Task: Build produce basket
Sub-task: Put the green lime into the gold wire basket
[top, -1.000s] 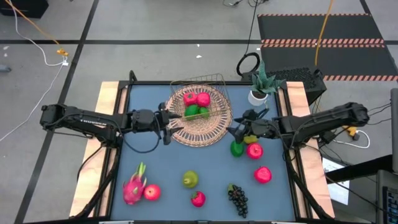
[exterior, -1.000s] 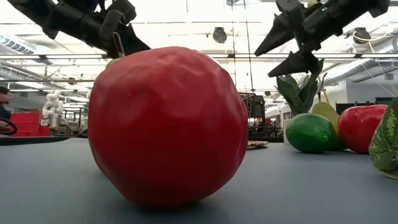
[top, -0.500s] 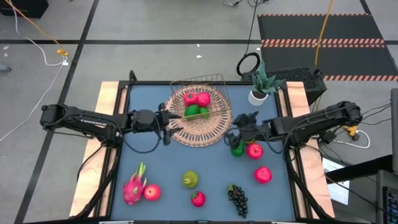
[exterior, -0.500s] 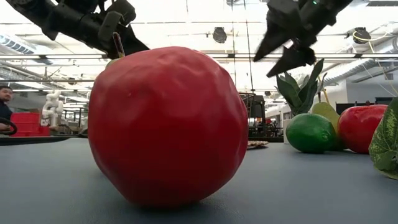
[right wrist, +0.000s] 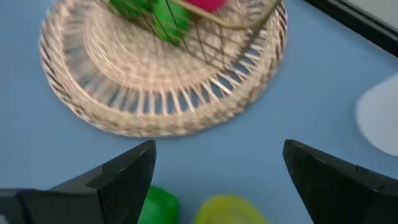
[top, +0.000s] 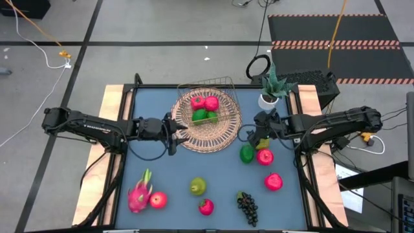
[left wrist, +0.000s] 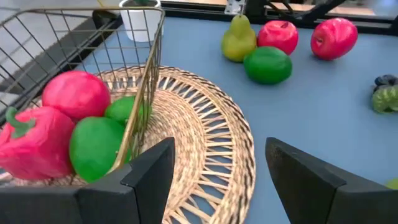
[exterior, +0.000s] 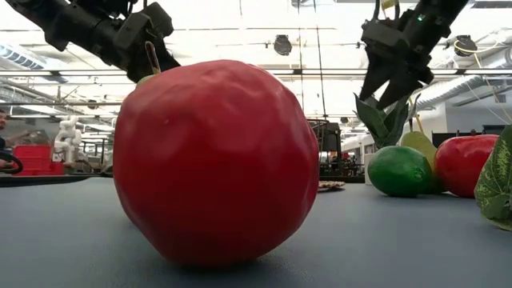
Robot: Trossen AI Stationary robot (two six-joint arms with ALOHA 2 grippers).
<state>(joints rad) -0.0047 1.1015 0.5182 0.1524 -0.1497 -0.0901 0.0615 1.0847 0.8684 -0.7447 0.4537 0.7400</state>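
Note:
The wire basket [top: 207, 97] stands on a round wicker mat [top: 207, 123] and holds red fruits [left wrist: 74, 93] and limes [left wrist: 96, 146]. My left gripper [top: 178, 132] hovers open at the mat's left edge, its fingers [left wrist: 143, 180] above the wicker. My right gripper [top: 256, 133] hangs open just right of the mat, pointing down over a lime [right wrist: 158, 208] and a pear [right wrist: 230, 210] that lie on the table. Loose on the table are two red apples [top: 264, 156] [top: 273, 182], grapes [top: 246, 207], a strawberry [top: 206, 207], a pear [top: 198, 187], a dragon fruit [top: 139, 194] and another apple [top: 158, 199].
A potted green plant [top: 268, 96] stands at the table's far right corner, close behind my right arm. Wooden rails run along the table's left [top: 110, 129] and right sides. Bare blue tabletop [top: 155, 162] lies between the mat and the near row of fruit.
My right gripper has swung first toward the mat, then back toward the table's right edge, tipping from a slanting pose to point more steeply down over the lime and pear. It has stayed open. My left gripper has rolled a little in place.

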